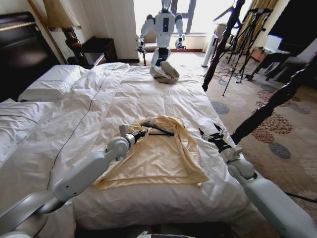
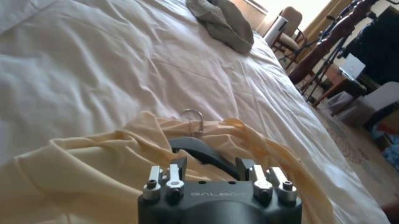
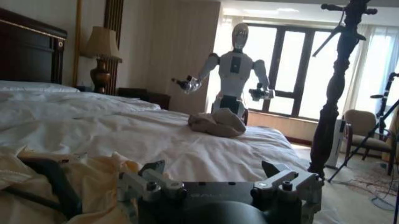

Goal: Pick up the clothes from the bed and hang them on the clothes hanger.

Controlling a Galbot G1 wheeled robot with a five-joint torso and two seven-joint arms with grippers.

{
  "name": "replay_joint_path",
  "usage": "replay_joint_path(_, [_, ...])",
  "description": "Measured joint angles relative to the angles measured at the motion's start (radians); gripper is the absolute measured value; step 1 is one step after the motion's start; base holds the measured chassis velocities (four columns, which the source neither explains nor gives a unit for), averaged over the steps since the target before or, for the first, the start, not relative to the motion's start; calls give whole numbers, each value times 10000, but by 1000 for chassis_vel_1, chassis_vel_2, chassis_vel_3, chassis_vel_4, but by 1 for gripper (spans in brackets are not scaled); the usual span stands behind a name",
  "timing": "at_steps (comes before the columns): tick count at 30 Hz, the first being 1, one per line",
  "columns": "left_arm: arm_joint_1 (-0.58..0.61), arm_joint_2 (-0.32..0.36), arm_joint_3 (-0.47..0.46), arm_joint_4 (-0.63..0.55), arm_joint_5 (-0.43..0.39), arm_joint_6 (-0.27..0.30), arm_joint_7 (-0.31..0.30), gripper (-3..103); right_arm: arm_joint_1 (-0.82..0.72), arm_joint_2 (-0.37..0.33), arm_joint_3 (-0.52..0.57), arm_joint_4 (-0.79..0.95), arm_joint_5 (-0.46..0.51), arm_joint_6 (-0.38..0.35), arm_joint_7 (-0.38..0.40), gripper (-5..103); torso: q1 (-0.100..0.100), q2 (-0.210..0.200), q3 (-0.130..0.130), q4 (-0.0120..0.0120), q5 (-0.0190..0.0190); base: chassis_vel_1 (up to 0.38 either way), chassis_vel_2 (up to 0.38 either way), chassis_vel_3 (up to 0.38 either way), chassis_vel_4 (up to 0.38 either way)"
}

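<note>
I am looking at the top (image 1: 158, 158), pale cream-yellow and thin, lying spread and rumpled on the bed (image 1: 99, 99) near its foot edge, one sleeve folded down along the side toward the right gripper. The fabric is bunching in soft folds around the collar. The hanger (image 1: 159, 130), thin and black, is sitting partly inside the neck of the top, its bar poking out across the collar; in the left wrist view its small metal hook (image 2: 194, 116) is standing up out of the cloth against the white duvet.

The left gripper (image 1: 139, 134) is resting right at the collar, beside the end of the hanger. In the left wrist view its fingers (image 2: 177, 169) are standing apart with the dark hanger arm lying between and just beyond them, so I am reading it as released, gripping nothing. The right gripper (image 1: 214, 135) is hovering just off the top's folded sleeve, over the bed's side edge, near the dark post (image 1: 270, 104). Its fingers (image 3: 151, 169) are spread wide and holding nothing, with the cream fabric and a stretch of hanger just beside them.

Farther up the bed from the top, a grey-beige heap (image 1: 165, 72) is lying on the duvet, well apart from both grippers.
</note>
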Motion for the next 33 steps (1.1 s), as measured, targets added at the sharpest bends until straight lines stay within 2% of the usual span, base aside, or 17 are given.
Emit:
replay_joint_path(1, [298, 238, -273, -56, 172, 76, 84, 60, 29, 25, -21, -31, -1, 2, -8, 100, 0, 0, 0, 1, -6, 0, 0, 0, 0])
replay_joint_path(2, [298, 238, -273, -56, 172, 76, 84, 60, 29, 25, -21, -31, -1, 2, -8, 100, 0, 0, 0, 1, -6, 0, 0, 0, 0])
replay_joint_path(4, [939, 842, -672, 52, 1250, 291, 414, 71, 62, 88, -43, -38, -5, 3, -12, 100, -1, 0, 0, 9, -6, 0, 0, 0, 0])
replay_joint_path(5, [1171, 1084, -751, 211, 1843, 373, 680, 71, 17, 99, 1, -3, -7, 3, -10, 100, -1, 0, 0, 10, -5, 0, 0, 0, 0])
replay_joint_path(6, [1171, 1084, -751, 211, 1843, 373, 680, 71, 17, 99, 1, -3, -7, 3, -10, 100, -1, 0, 0, 10, -5, 0, 0, 0, 0])
replay_joint_path(10, [2121, 1828, -1016, 531, 4077, 499, 1943, 92, -344, 82, 352, 207, -20, 20, 34, 100, 0, 0, 0, 4, 0, 0, 0, 0, 0])
replay_joint_path(11, [2121, 1828, -1016, 531, 4077, 499, 1943, 92, -344, 82, 352, 207, -20, 20, 34, 100, 0, 0, 0, 4, 0, 0, 0, 0, 0])
replay_joint_path(12, [2306, 1919, -1050, 543, 4542, 483, 2201, 92, -421, 73, 426, 240, -24, 30, 53, 100, 0, 0, 0, 1, -2, 0, 0, 0, 0])
replay_joint_path(13, [2610, 2036, -1091, 535, 5222, 386, 2527, 99, -504, 76, 521, 286, -43, 41, 105, 100, -1, 0, 0, -1, -5, 0, 0, 0, 0])
replay_joint_path(18, [2687, 1766, -981, 538, 5551, 179, 2590, 100, -391, 207, 359, 316, -305, -244, 467, 100, -2, 0, -1, 2, -3, 0, 0, 0, 0])
replay_joint_path(21, [2388, 1145, -771, 677, 5528, 83, 2325, 100, 341, 507, -368, 263, -138, -1255, 1218, 100, -1, 0, 1, -4, -4, 0, 0, 0, 0])
replay_joint_path(23, [2368, 1051, -755, 659, 5517, 73, 2279, 100, 566, 599, -559, 218, -34, -1465, 1423, 100, 0, 0, 1, -3, -6, 0, 0, 0, 0])
replay_joint_path(24, [2291, 796, -643, 538, 5461, 32, 2170, 100, 1137, 881, -947, 140, 457, -2267, 2088, 100, 1, 0, 2, 14, 3, 0, 0, 0, 0])
replay_joint_path(26, [2251, 730, -589, 506, 5442, 23, 2163, 100, 1269, 948, -1028, 139, 661, -2547, 2308, 100, 1, 0, 2, 15, 3, 0, 0, 0, 0])
replay_joint_path(27, [2272, 640, -556, 366, 5424, 3, 2159, 100, 1620, 1101, -1286, 58, 1020, -3030, 2649, 100, 1, -1, 2, 0, -13, 0, 0, 0, 0])
replay_joint_path(30, [2515, 602, -658, 36, 5439, -73, 2135, 100, 2035, 1277, -1698, -84, 1076, -3258, 2356, 100, 1, -2, 2, 9, 3, 0, 0, 0, 0])
replay_joint_path(33, [2628, 567, -806, -123, 5446, -140, 2074, 100, 1616, 973, -1765, 371, 895, -3483, 1608, 100, 1, -2, 2, 11, -1, 0, 0, 0, 0])
